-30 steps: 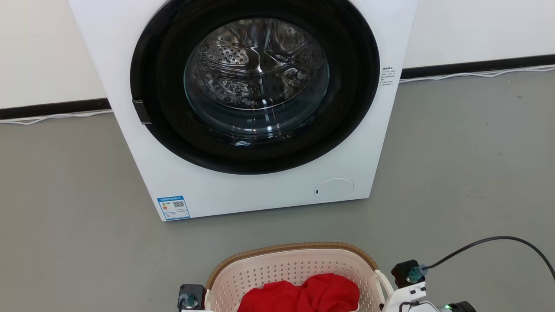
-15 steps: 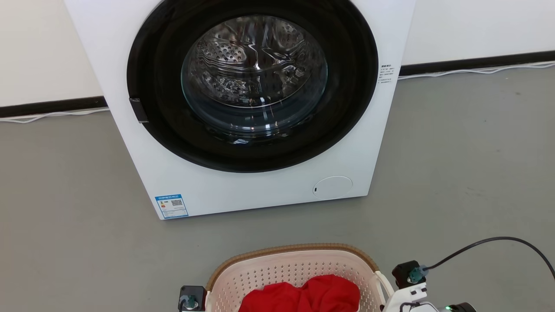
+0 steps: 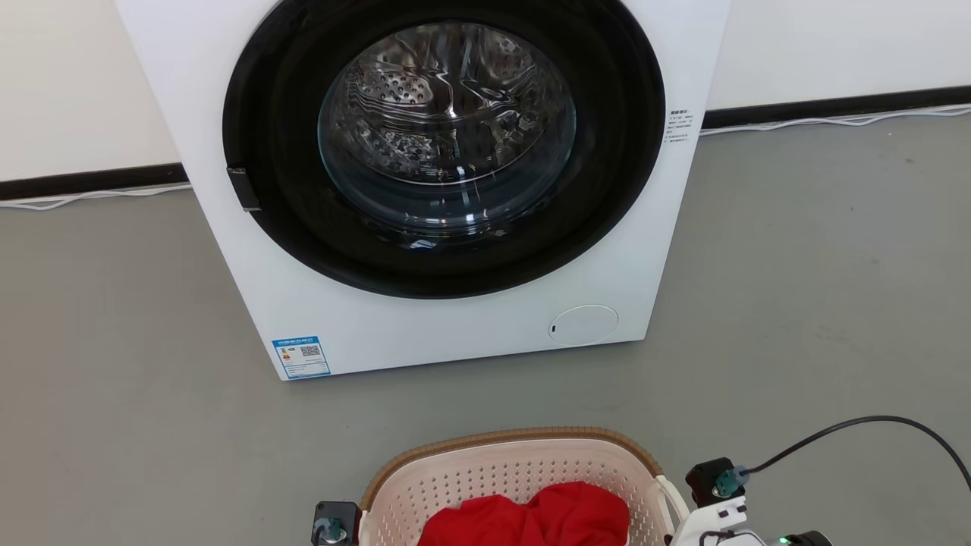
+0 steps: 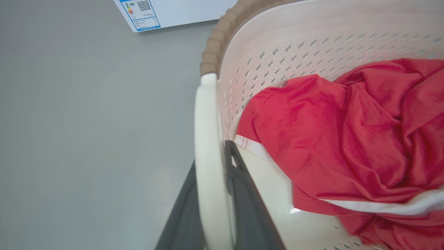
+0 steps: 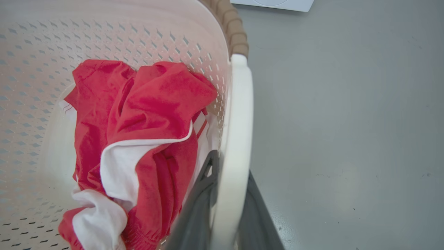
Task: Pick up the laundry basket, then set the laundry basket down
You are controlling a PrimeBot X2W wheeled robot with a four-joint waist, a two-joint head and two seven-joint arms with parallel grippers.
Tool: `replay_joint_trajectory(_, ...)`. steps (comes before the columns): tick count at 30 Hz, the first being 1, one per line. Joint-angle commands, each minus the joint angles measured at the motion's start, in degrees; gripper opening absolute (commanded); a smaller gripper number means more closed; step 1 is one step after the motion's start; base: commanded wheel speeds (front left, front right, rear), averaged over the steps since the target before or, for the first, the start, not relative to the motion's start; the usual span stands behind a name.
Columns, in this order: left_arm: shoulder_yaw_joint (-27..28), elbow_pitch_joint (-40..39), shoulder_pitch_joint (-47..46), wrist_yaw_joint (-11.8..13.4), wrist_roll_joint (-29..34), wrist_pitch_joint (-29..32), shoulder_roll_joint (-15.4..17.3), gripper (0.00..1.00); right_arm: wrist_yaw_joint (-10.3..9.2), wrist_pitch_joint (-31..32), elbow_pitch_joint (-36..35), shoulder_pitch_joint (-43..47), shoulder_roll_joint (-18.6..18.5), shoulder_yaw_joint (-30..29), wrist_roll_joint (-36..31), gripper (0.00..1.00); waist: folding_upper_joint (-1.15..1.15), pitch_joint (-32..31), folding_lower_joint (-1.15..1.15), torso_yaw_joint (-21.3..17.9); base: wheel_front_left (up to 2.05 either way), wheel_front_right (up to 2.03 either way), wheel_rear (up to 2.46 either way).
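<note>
Grip is unchanged: left gripper [image 4: 211, 156] and right gripper [image 5: 231, 163] still pinch the laundry basket [image 3: 516, 462] by its loop handles [image 4: 204, 139], with only the head view shifting slightly against the washing machine [image 3: 425, 334], so set-down likely remains.

My left fingers [image 4: 246, 208] look matt dark plastic, the laundry basket [image 3: 501, 466] is smooth perforated cream plastic with a woven-look brown rim, holding soft red cloth [image 3: 531, 516], and at twelve o'clock stands a glossy white washing machine [image 3: 425, 334] with a shiny metal drum [image 3: 447, 98].

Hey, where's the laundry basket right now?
In the head view, the laundry basket is at bottom centre, in front of the washing machine, with the left gripper and right gripper shut on its side handles.
</note>
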Motion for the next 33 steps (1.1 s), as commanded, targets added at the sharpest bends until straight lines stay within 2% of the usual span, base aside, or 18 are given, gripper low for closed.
replay_joint_trajectory(1,0.5,-0.5,-3.1,0.3,-0.2,-1.6,0.4,0.0,0.44,-0.8,-0.9,-1.1,0.7,1.2,0.2,0.0,0.0,0.0,0.0,0.0,0.0,0.0,0.0)
replay_joint_trajectory(16,-0.7,-0.6,-6.3,1.0,-1.2,-2.5,0.4,0.0,0.44,-4.2,-1.4,-2.9,0.7,1.4,1.0,0.0,0.0,4.7,0.0,-0.4,0.0,0.0,0.0)
replay_joint_trajectory(27,0.5,-0.1,-14.9,2.8,-1.0,-3.4,0.4,0.0,0.44,-10.3,-1.3,-10.2,0.7,0.4,1.7,0.0,0.0,16.6,0.0,0.4,0.0,0.0,0.0)
replay_joint_trajectory(33,3.6,-0.6,-21.4,4.3,0.9,-3.6,0.4,0.0,0.44,-14.7,-0.1,-15.9,0.7,-0.7,1.3,0.0,0.0,25.2,0.0,0.7,0.0,0.0,0.0)
